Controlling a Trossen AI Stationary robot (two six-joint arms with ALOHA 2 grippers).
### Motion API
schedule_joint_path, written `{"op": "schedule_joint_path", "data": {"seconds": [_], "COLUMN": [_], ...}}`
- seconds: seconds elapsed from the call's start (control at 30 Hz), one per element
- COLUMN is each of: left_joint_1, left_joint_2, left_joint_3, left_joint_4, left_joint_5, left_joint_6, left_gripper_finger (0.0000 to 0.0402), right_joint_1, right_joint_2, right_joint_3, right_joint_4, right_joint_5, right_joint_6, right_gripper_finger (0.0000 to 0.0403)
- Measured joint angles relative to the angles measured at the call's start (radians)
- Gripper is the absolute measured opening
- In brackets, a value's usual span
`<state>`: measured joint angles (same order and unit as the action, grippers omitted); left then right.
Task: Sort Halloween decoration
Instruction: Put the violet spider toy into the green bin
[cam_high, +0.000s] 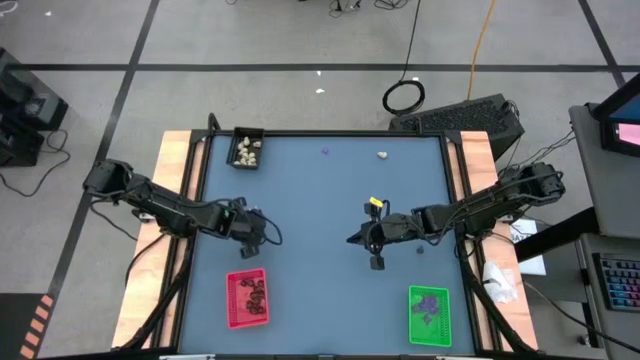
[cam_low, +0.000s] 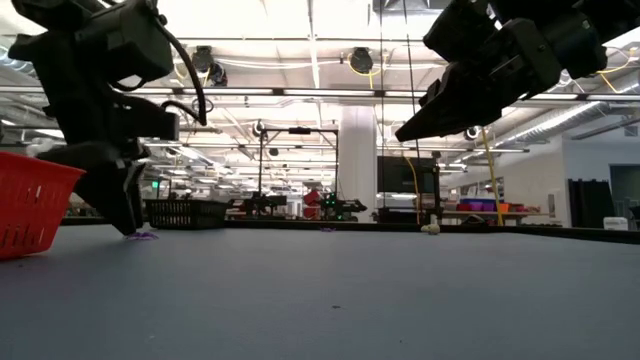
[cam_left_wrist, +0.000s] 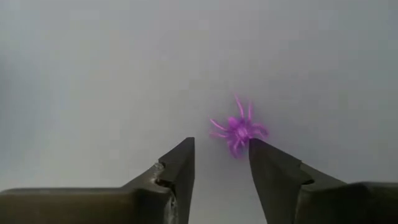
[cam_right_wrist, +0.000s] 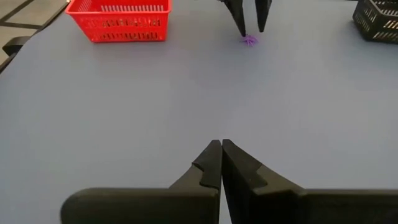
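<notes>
The left gripper (cam_left_wrist: 221, 163) is down low at the table (cam_high: 320, 220), and its two fingers stand apart with a gap between them. A little purple spider (cam_left_wrist: 239, 129) lies flat on the table just past the tips, close to one finger, maybe touching it. It is not held. In the low view the spider (cam_low: 146, 236) sits by the tips of the left gripper (cam_low: 128, 225), and the red tray (cam_low: 30, 210) is near that gripper. From above, the left gripper (cam_high: 258, 232) sits between the black tray (cam_high: 246, 148) and the red tray (cam_high: 247, 298).

The right gripper (cam_right_wrist: 221, 163) is shut tight with nothing in it. It hangs up off the table. Far ahead of its tips are the spider (cam_right_wrist: 250, 40) and the other arm's fingers. From above, the right gripper (cam_high: 358, 238) is near the middle of the table.

One more purple bit (cam_high: 325, 152) and a cream lump (cam_high: 382, 154) lie far from both grippers. The green tray (cam_high: 429, 315) is near the right arm.
</notes>
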<state>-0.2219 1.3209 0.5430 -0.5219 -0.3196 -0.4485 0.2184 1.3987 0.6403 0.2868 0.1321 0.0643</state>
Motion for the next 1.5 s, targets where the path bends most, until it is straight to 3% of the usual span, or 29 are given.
{"op": "schedule_joint_path", "data": {"seconds": [0.37, 0.6, 0.73, 0.93, 1.07, 1.27, 1.5], "left_joint_1": [0.014, 0.015, 0.016, 0.016, 0.016, 0.037, 0.039], "left_joint_2": [-0.003, 0.000, 0.001, 0.001, 0.000, 0.000, 0.000], "left_joint_3": [-0.058, -0.062, -0.063, -0.063, -0.062, -0.062, -0.061], "left_joint_4": [0.094, 0.163, 0.223, 0.386, 0.497, 0.581, 0.690], "left_joint_5": [0.045, 0.022, 0.018, 0.136, 0.199, 0.287, 0.371], "left_joint_6": [0.080, 0.141, 0.141, 0.123, 0.090, -0.017, -0.044], "left_gripper_finger": [0.0085, 0.0010, 0.0002, 0.0000, 0.0000, 0.0000, 0.0000], "right_joint_1": [0.000, 0.000, 0.000, 0.008, 0.031, 0.039, 0.039], "right_joint_2": [0.000, 0.000, 0.000, 0.025, 0.103, 0.230, 0.378], "right_joint_3": [0.000, 0.000, 0.000, 0.000, 0.002, 0.005, 0.172], "right_joint_4": [0.000, 0.000, 0.000, 0.051, 0.199, 0.396, 0.352], "right_joint_5": [0.002, 0.002, 0.002, 0.004, 0.010, 0.131, 0.131], "right_joint_6": [-0.005, -0.005, -0.005, -0.020, -0.087, -0.221, -0.359], "right_gripper_finger": [0.0000, 0.0000, 0.0000, 0.0003, 0.0026, 0.0081, 0.0138]}}
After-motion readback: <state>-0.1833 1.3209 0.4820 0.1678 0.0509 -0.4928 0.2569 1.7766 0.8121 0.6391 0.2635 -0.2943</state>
